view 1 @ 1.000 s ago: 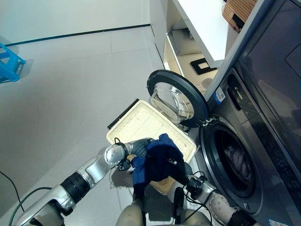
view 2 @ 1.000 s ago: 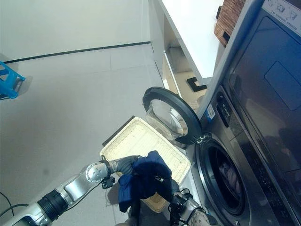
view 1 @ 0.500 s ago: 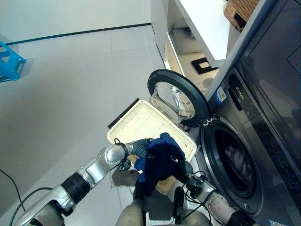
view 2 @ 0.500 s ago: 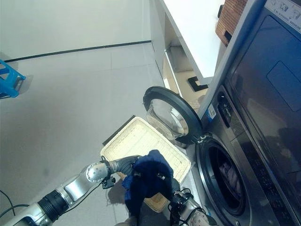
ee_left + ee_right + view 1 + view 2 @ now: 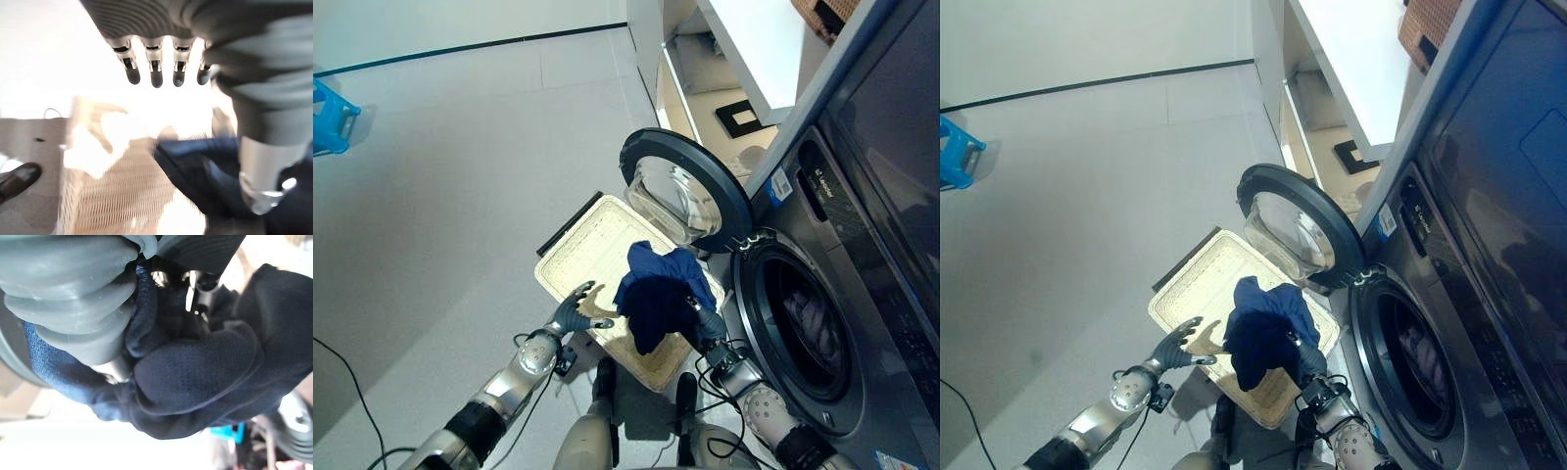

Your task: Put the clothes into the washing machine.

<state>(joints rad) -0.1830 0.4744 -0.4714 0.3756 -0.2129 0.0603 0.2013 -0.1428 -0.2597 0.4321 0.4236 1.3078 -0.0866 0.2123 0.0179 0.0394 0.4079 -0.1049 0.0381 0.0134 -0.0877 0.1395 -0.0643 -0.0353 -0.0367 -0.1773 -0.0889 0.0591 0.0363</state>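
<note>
Left robot hand (image 5: pixel 574 311) released crumpled navy cloth (image 5: pixel 656 294).

grey tiled floor (image 5: pixel 460 147) under cream basket (image 5: pixel 582 257), perhaps wicker

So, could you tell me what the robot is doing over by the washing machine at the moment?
It is loading laundry. The right hand is shut on a dark blue garment, holding it above the cream woven laundry basket on the floor. The left hand is open beside the basket, holding nothing. The washing machine door stands open, and some clothes already lie in the drum.
</note>
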